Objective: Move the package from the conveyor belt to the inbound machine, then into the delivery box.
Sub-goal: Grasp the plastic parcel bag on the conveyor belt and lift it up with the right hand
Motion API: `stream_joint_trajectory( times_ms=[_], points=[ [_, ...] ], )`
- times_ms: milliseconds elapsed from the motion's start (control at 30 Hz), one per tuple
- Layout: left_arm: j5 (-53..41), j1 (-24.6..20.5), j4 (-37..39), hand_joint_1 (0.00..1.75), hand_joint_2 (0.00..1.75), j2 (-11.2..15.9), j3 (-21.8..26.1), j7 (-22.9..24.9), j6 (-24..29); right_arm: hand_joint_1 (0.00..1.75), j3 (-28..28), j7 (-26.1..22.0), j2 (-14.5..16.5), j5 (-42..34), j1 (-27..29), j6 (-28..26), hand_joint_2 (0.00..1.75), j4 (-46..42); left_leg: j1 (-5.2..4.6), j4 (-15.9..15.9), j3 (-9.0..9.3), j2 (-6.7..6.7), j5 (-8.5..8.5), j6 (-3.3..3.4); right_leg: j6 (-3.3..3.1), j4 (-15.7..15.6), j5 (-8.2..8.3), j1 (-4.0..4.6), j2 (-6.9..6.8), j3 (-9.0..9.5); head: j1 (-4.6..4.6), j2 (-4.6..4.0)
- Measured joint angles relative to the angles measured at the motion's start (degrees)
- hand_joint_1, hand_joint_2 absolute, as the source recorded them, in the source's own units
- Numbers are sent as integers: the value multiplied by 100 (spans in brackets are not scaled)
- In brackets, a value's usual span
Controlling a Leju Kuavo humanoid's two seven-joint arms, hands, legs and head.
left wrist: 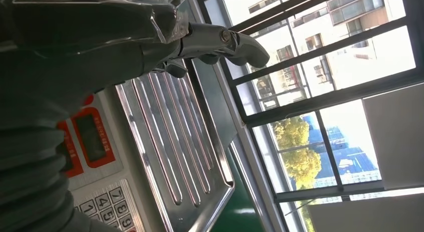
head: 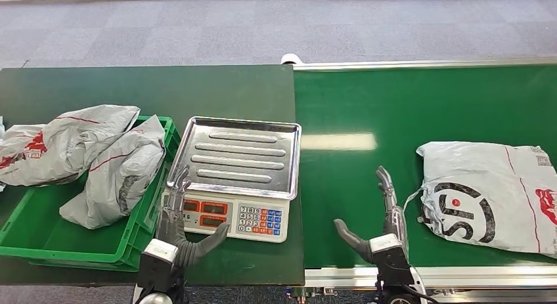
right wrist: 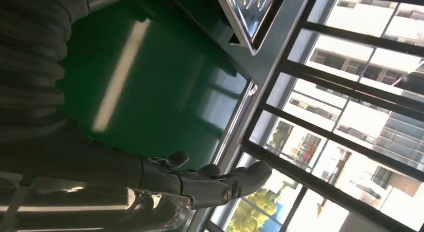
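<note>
A grey plastic package (head: 491,195) with a black round logo and red print lies on the green conveyor belt (head: 407,107) at the right. My right hand (head: 384,218) is held open just left of it, fingers up, not touching it. The inbound machine is a scale with a steel tray (head: 240,156) and a keypad (head: 259,220). My left hand (head: 176,215) is open over the scale's front left corner, holding nothing. In the left wrist view the steel tray (left wrist: 175,142) lies under my fingers (left wrist: 220,41). The green delivery box (head: 39,235) stands at the left.
Two grey packages (head: 118,173) lie in and over the green box, one (head: 62,143) spilling onto the dark green table (head: 144,87). The belt's metal rail (head: 460,276) runs along its near edge. Grey carpet lies beyond the table.
</note>
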Motion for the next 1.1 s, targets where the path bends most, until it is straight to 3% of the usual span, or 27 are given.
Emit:
stream_joint_trajectory(
  times_ms=[167,400,633,733,933,1100],
  points=[
    [75,211,-83,0,175,0,-3,6,92,0,-590,268,-219,489,-28,-213,175,37,-3,1,-1,-1,-1,1,1,0,0,-3,0,1,0,0],
    [182,355,-93,0,175,26,-46,-40,185,0,-1767,365,-496,822,-326,154,175,472,-5,2,1,-6,0,1,2,-1,3,-6,-1,4,-1,0],
    [198,357,-93,0,175,32,-91,-41,189,0,-2048,379,-521,907,-408,174,175,633,-1,2,2,-7,0,1,1,0,2,-1,-1,3,-1,0],
    [191,357,-93,0,175,32,-97,-41,202,0,-2149,671,-586,1184,-506,105,175,796,-3,2,2,-6,0,1,2,0,2,-3,-1,4,-1,0],
    [82,320,-93,0,175,40,-99,-14,211,0,-2608,1634,-937,1479,-1115,226,175,1935,-12,4,4,-8,5,9,8,-1,8,-15,-1,7,-1,0],
    [-21,276,-93,0,175,43,-104,24,191,0,-3035,1645,-1141,1518,-1565,-67,175,2896,-11,5,4,-12,7,12,11,-1,11,-15,-1,6,-3,0]
  ],
)
